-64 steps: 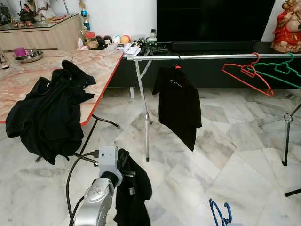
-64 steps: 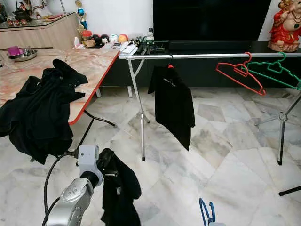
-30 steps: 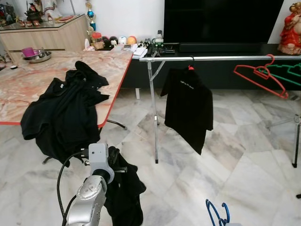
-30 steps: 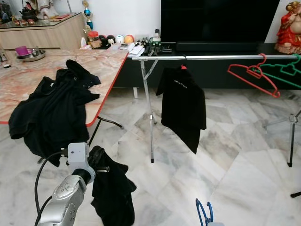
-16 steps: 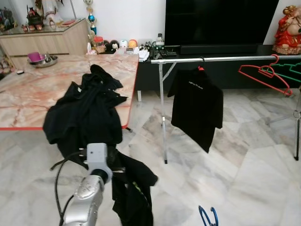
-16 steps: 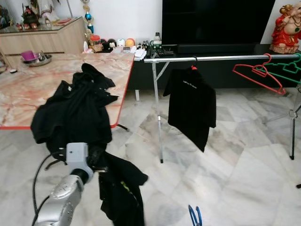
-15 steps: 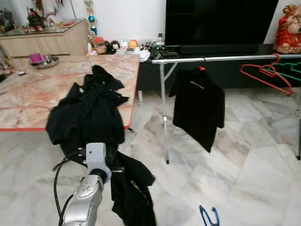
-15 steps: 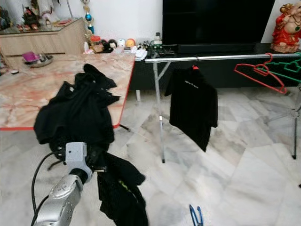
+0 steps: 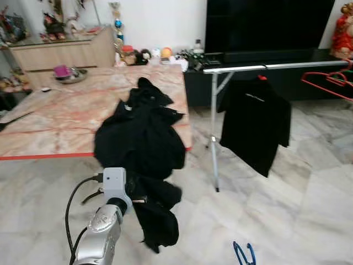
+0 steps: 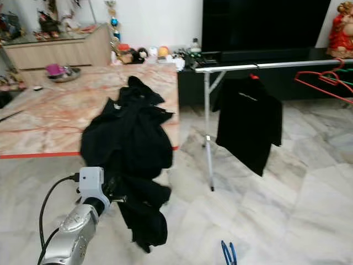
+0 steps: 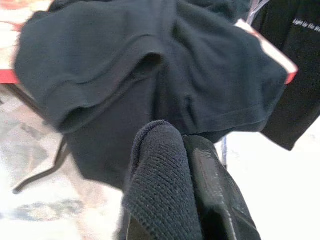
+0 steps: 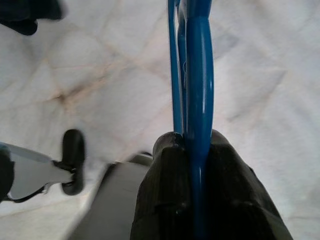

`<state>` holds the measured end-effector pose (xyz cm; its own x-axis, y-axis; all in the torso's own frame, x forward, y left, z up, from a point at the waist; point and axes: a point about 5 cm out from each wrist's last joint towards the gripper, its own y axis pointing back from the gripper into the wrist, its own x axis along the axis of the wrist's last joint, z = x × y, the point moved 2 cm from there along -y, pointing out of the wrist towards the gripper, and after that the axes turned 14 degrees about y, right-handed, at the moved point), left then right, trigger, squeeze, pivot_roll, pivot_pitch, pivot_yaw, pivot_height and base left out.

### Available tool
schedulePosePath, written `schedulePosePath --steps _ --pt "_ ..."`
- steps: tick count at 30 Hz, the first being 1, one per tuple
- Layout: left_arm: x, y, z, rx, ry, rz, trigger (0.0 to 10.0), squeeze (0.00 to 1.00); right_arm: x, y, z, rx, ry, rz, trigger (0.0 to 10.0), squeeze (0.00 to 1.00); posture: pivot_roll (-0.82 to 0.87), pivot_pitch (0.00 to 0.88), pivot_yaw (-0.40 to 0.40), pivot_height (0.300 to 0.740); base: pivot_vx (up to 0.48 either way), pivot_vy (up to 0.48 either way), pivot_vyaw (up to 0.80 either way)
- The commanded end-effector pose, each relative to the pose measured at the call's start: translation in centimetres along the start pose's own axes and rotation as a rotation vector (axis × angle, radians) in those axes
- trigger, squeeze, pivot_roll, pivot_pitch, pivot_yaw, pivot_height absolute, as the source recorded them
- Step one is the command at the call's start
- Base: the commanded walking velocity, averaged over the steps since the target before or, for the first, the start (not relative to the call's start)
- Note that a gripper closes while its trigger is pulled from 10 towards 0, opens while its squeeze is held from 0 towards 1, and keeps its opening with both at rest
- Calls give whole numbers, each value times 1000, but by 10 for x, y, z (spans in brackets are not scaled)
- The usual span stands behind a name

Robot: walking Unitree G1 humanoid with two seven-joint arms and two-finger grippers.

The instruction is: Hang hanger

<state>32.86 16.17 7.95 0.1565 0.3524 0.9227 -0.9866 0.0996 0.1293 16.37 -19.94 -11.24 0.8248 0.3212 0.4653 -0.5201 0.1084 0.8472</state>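
My left gripper (image 9: 134, 194) is low at the left, shut on a black garment (image 9: 157, 215) that hangs from it over the floor. In the left wrist view the cloth (image 11: 159, 185) is pinched against a black finger (image 11: 215, 192). My right gripper (image 12: 192, 147) is shut on a blue hanger (image 12: 194, 85); the hanger's hook (image 9: 242, 254) peeks up at the bottom edge of the eye view. A silver clothes rail (image 9: 265, 67) stands ahead to the right, with a black shirt (image 9: 255, 130) hanging on it and a red hanger (image 9: 331, 83) further along.
A marble-topped table (image 9: 60, 118) with a red edge is ahead on the left, with a heap of black clothes (image 9: 140, 138) draped over its near corner. A dark TV cabinet (image 9: 259, 33) and a wooden sideboard (image 9: 66, 49) line the back wall. Marble floor (image 9: 298, 221) lies open at the right.
The camera has swung to the left, so the table and clothes heap now sit centre and the rail has shifted right. Both grippers keep their hold.
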Motion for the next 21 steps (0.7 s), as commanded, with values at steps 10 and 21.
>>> schedulePosePath --steps 10,21 --pt "14 -4 10 -35 27 72 10000 0 -19 4 17 -8 -4 -27 10000 0 55 0 51 740 0 0 0" --pt "13 -2 9 -31 36 68 10000 0 -8 2 -12 29 10 -14 10000 0 65 3 40 740 0 0 0"
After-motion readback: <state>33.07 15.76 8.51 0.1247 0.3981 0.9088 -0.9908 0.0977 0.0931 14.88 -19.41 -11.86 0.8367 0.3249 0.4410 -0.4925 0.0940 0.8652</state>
